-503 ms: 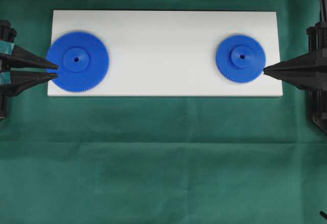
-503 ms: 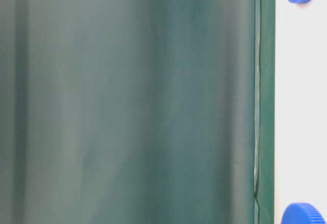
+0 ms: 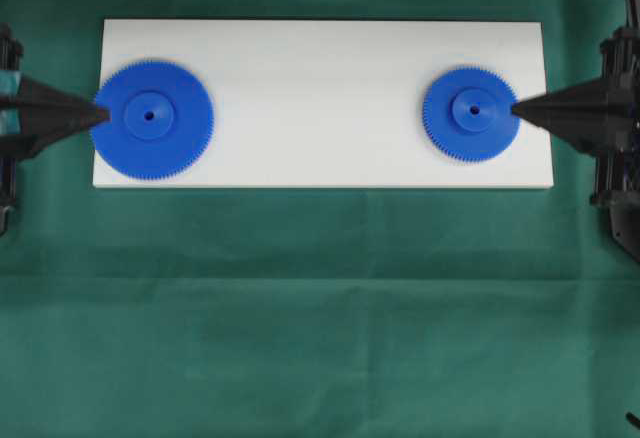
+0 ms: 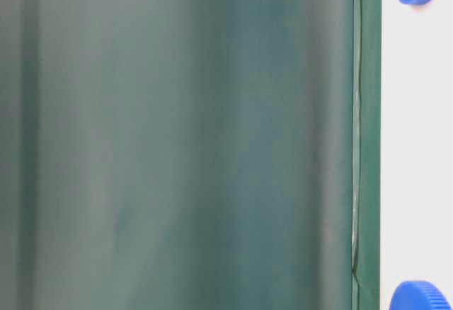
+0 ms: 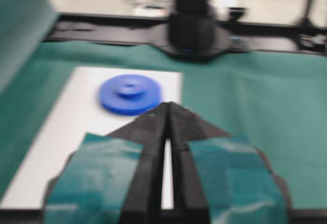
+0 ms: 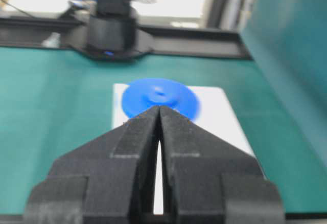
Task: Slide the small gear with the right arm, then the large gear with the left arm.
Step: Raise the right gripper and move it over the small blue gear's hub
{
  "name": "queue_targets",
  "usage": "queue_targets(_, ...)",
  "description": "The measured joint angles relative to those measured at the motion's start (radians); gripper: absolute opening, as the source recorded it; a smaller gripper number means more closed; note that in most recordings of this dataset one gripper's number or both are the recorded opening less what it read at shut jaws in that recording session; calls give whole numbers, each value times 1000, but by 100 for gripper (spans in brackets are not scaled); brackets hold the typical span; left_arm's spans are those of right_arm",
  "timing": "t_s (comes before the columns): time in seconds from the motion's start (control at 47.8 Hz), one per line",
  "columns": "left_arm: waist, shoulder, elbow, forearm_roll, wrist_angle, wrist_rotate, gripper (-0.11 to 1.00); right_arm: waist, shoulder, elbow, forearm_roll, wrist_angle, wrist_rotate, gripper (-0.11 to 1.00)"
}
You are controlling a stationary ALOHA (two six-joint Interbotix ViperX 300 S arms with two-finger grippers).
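My right gripper [image 3: 514, 110], the all-black pointed pair of fingers, is clenched to a single tip with nothing between the fingers; from my right wrist camera the two black fingers [image 6: 134, 147] meet at the point with only a thin slit behind it. From overhead that tip hovers high above the toothed rim of the small gear [image 3: 471, 114], the smaller blue plastic disc with a raised round hub and a centre hole, on the side facing the near short end of the white rectangular board [image 3: 320, 58].

My left gripper [image 3: 107, 114], the pointed pair with teal tape near the fingers, is clenched the same way and holds nothing. Its tip lies over the outer rim of the large gear [image 3: 152, 119], the bigger blue toothed disc with a hub; whether it presses the plastic I cannot tell. In my left wrist view the taped fingers [image 5: 148, 147] close to a point.

Both gears lie flat on the white board, one near each short end, well apart. Between them the board is bare white surface. The large gear's teeth reach the board's short edge beside my left tip. Around the board lies green cloth [image 3: 320, 308].
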Motion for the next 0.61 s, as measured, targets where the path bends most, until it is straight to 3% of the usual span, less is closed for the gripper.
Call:
queue_targets(0.272,181,-3,0,0,72,0,0,-190,-57,-2,-2,84,3,50)
queue_targets(0.607,206,-5,-2,0,115,-3,0,-213,-46,-2,-2,189,38,50)
